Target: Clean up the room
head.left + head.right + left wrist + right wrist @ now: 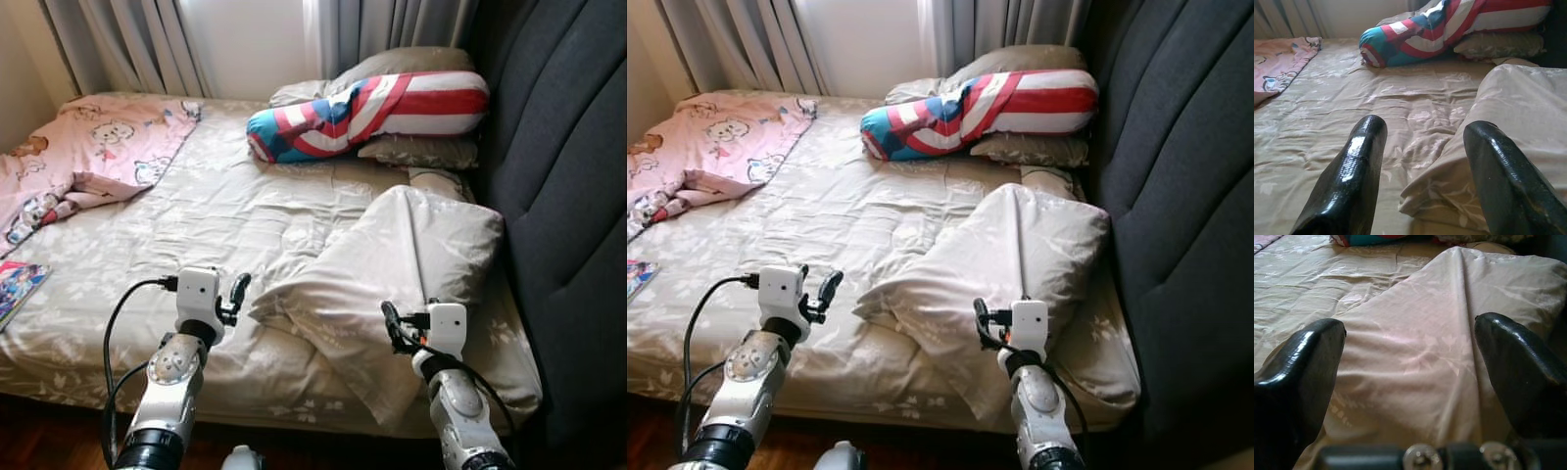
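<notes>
A thin pink blanket [98,147] printed with cartoon animals lies rumpled over the bed's [225,211] far left corner, and the corner of a glossy, colourful book [15,284] rests at the left edge. The bed itself is covered in a creased beige sheet with a faint floral print. The left hand [235,294] hovers over the near edge of the bed, its two rounded black fingers [1352,171] spread wide with nothing between them — the loose corner of a beige pillow's case sits just beside it, to its right. That pillow is soft and puffy, lying in a loose pillowcase on the right half of the bed. The right hand [394,326] hangs over the pillowcase's near edge, fingers parted wide and holding nothing, the fabric just ahead of them. At the head of the bed a long bolster [367,113] in red, white and blue stripes lies across beige pillows [421,149], against a dark padded headboard [568,166]
</notes>
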{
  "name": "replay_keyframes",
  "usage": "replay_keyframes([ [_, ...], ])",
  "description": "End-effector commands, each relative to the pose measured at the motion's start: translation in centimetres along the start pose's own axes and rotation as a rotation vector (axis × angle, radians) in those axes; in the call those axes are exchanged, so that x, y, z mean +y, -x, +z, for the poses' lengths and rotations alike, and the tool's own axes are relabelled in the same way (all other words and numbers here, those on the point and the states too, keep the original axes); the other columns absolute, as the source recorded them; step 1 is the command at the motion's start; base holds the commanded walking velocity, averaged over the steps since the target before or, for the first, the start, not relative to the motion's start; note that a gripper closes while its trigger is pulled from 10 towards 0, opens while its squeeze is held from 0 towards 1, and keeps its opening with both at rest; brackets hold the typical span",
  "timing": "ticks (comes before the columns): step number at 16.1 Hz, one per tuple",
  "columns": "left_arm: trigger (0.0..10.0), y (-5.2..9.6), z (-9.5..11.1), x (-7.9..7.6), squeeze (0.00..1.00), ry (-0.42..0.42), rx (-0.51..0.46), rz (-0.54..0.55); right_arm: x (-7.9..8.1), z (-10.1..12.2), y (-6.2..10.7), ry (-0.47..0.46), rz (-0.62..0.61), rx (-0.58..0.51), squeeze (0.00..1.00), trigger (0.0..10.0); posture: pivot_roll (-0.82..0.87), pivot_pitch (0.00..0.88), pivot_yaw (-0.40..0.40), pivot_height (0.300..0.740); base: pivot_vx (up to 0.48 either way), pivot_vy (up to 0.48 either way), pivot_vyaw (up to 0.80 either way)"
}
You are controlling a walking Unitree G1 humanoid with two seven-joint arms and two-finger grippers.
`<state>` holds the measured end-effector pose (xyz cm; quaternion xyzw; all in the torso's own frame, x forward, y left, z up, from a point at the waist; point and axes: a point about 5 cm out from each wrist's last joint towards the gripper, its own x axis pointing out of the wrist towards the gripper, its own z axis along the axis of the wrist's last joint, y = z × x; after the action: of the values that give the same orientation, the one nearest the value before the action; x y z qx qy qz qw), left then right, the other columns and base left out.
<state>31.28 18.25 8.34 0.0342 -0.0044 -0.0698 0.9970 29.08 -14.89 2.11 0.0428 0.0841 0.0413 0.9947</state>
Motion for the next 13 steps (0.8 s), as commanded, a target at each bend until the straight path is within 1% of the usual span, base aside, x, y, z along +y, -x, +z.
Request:
replay_keyframes([
  [1, 10.0, -0.14, 0.06, 0.15, 0.00, -0.005, 0.007, 0.001, -0.09, -0.21, 0.07, -0.009, -0.007, 0.013, 0.00, 10.0, -0.02, 0.007, -0.025, 0.669, 0.266, 0.000, 0.00],
  [9, 10.0, -0.14, 0.07, 0.09, 0.00, -0.008, 0.007, -0.001, -0.21, -0.34, 0.11, -0.005, -0.016, 0.023, 0.00, 10.0, -0.02, 0.006, -0.023, 0.669, 0.276, 0.000, 0.00],
  [11, 10.0, -0.14, 0.13, 0.06, 0.00, -0.011, 0.004, -0.004, -0.27, -0.44, 0.09, -0.002, -0.022, 0.035, 0.00, 10.0, -0.02, 0.008, -0.022, 0.669, 0.000, 0.000, 0.00],
  [13, 10.0, -0.15, 0.19, 0.02, 0.00, -0.013, 0.001, -0.007, -0.37, -0.98, 0.12, -0.002, -0.031, 0.079, 0.00, 10.0, -0.02, 0.009, -0.021, 0.669, 0.000, 0.000, 0.00],
])
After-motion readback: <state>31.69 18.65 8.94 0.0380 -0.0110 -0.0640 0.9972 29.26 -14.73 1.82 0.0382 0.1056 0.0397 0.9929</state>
